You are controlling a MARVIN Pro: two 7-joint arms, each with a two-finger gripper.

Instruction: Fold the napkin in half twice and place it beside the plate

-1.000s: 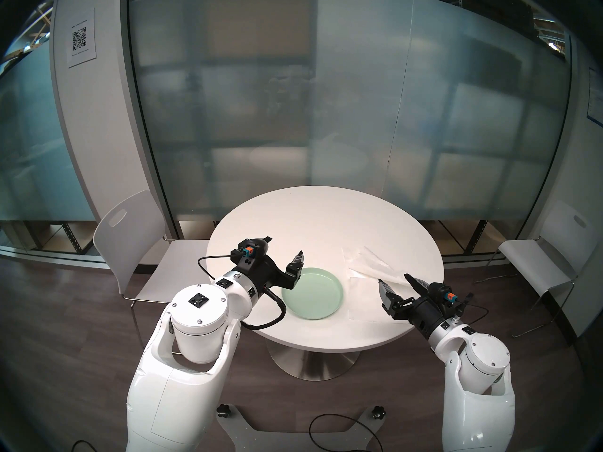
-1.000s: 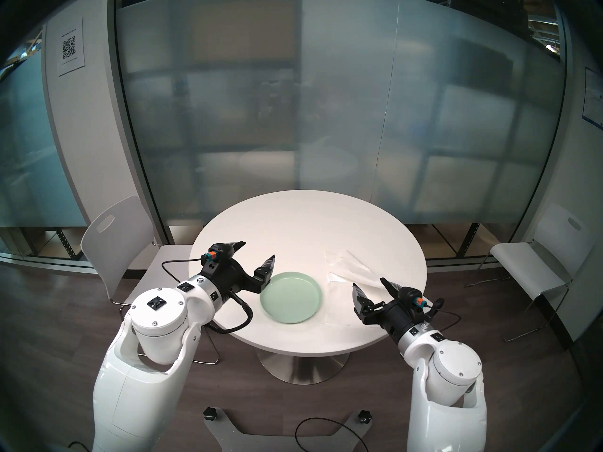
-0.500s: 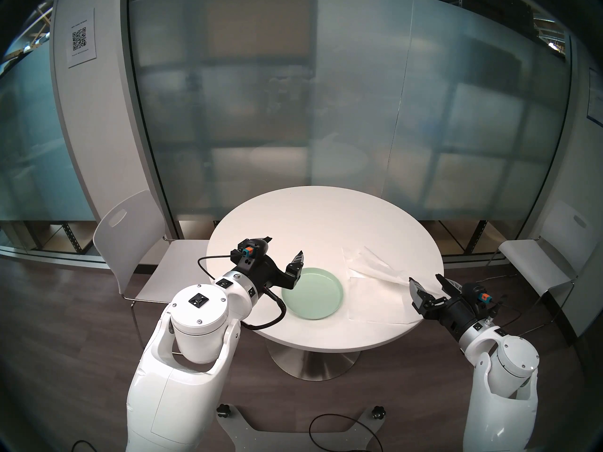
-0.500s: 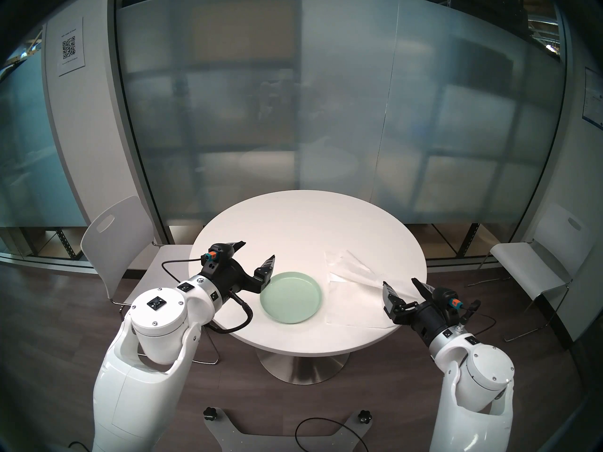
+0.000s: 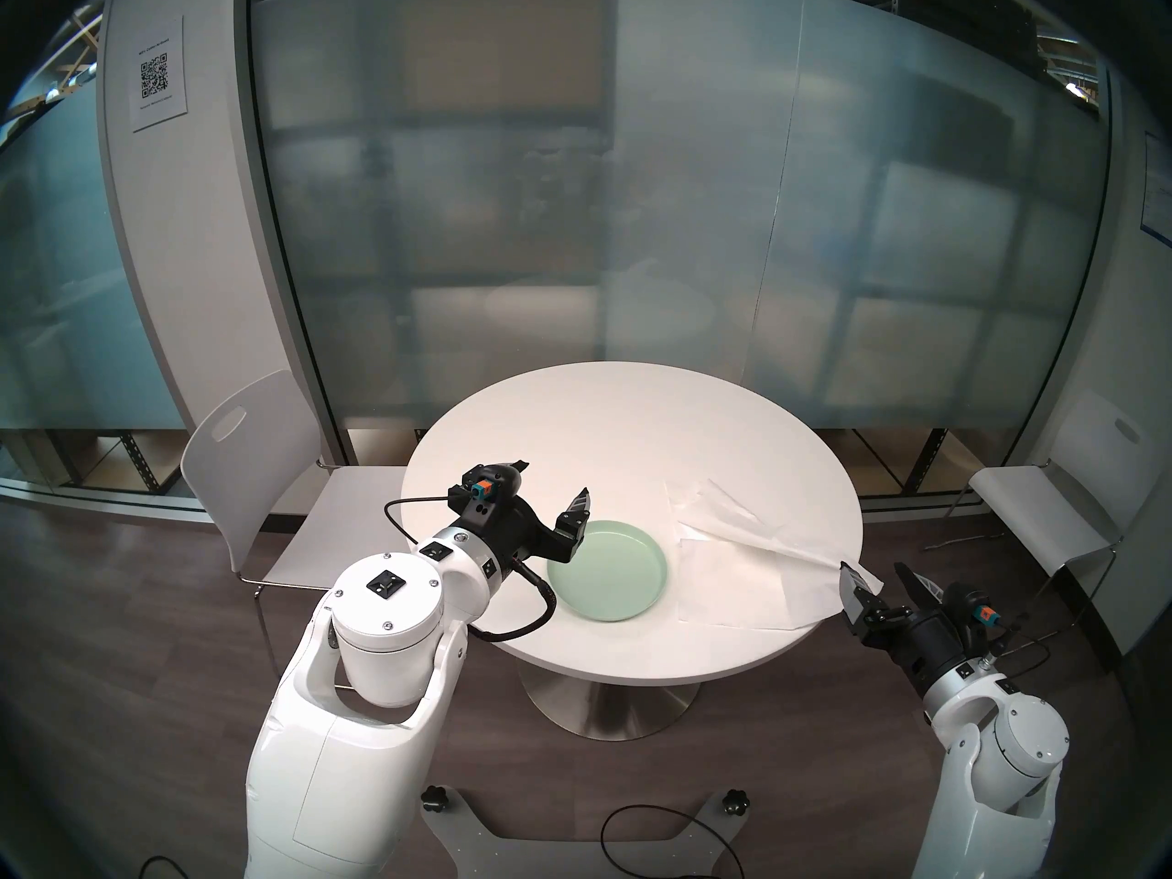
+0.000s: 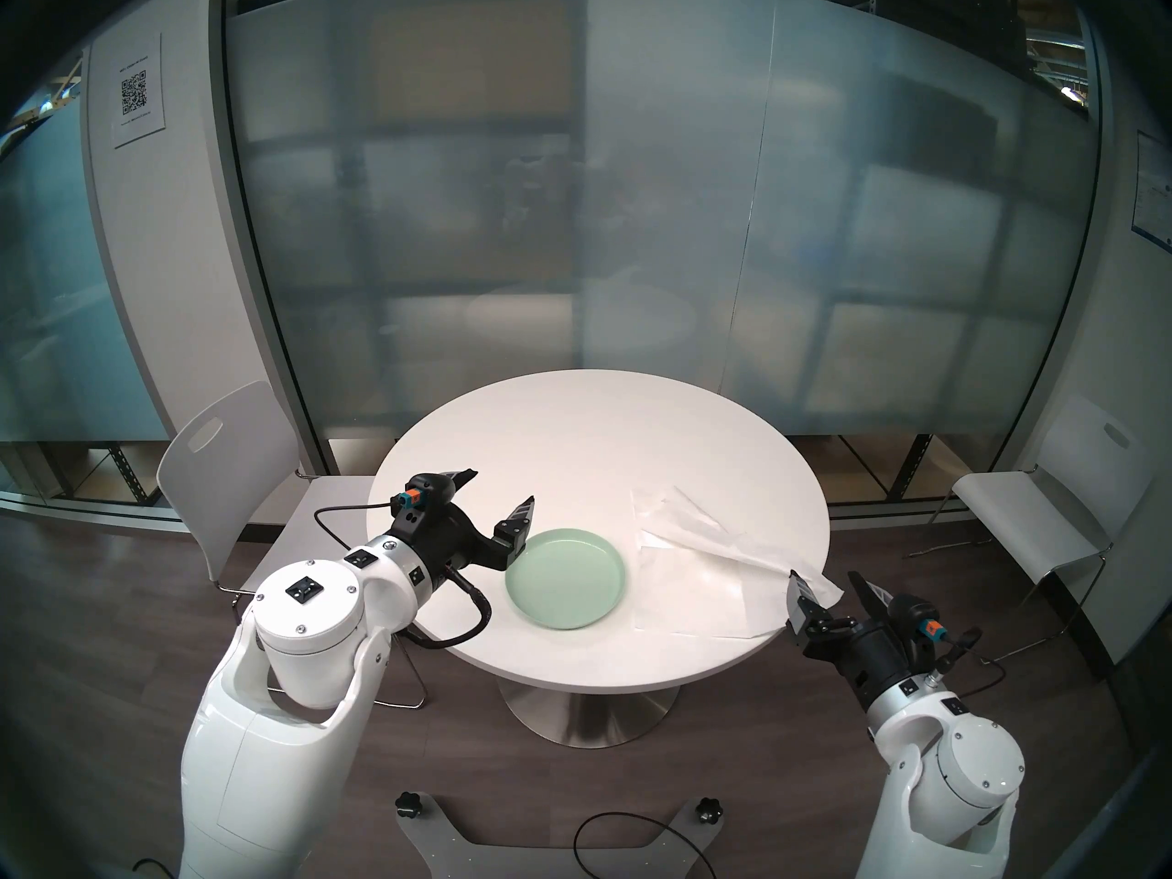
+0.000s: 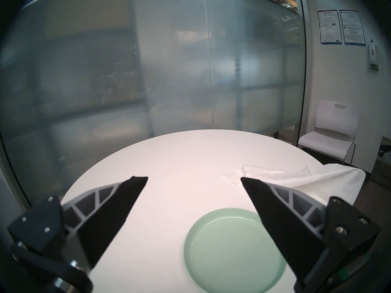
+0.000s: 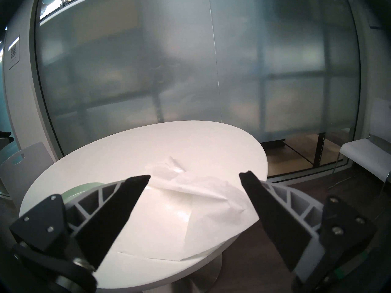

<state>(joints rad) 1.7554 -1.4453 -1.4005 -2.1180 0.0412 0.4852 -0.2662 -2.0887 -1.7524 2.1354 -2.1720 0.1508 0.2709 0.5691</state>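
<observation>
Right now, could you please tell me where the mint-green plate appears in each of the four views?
Head stereo left: the plate sits just below centre, on the table's near side.
Head stereo right: the plate is slightly left of centre.
Left wrist: the plate is at lower right, partly behind one finger.
Right wrist: only a green sliver shows at left.
Shared landmark: the crumpled white napkin.

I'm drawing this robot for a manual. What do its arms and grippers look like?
Both arms are glossy white rounded shells with silver wrist rings and small black square markings. The left gripper and right gripper are black, each with two tapered fingers with grey lattice ribs, an orange-and-teal connector, and a black cable.
</observation>
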